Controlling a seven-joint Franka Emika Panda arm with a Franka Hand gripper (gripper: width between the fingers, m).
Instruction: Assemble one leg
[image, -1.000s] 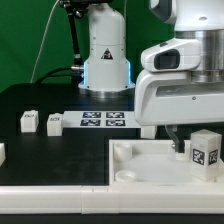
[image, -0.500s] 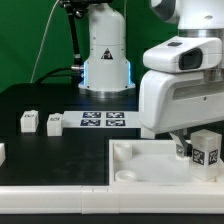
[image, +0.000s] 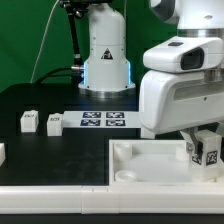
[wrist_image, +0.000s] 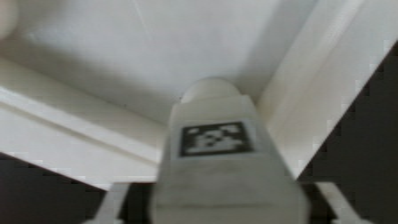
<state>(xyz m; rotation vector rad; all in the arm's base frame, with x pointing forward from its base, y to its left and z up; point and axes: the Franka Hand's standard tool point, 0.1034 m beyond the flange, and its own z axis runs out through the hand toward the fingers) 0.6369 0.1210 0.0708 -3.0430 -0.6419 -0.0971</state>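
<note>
My gripper (image: 203, 140) is shut on a leg (image: 207, 150), a small white block with a black-and-white tag facing the camera. It holds the leg upright just over the near right corner of the large square white piece (image: 150, 165), low in its recess. Whether the leg touches the piece I cannot tell. In the wrist view the leg (wrist_image: 217, 150) fills the middle between my fingers (wrist_image: 111, 205), with the white piece's ridges (wrist_image: 71, 70) behind it. My gripper (wrist_image: 217, 208) grips the leg's near end.
Two more legs (image: 29, 121) (image: 54, 123) lie on the black table at the exterior view's left, and part of another shows at the left edge (image: 2, 153). The marker board (image: 103, 120) lies behind the white piece. The robot base (image: 105, 55) stands at the back.
My gripper with the leg has turned in place. Nothing else has moved.
</note>
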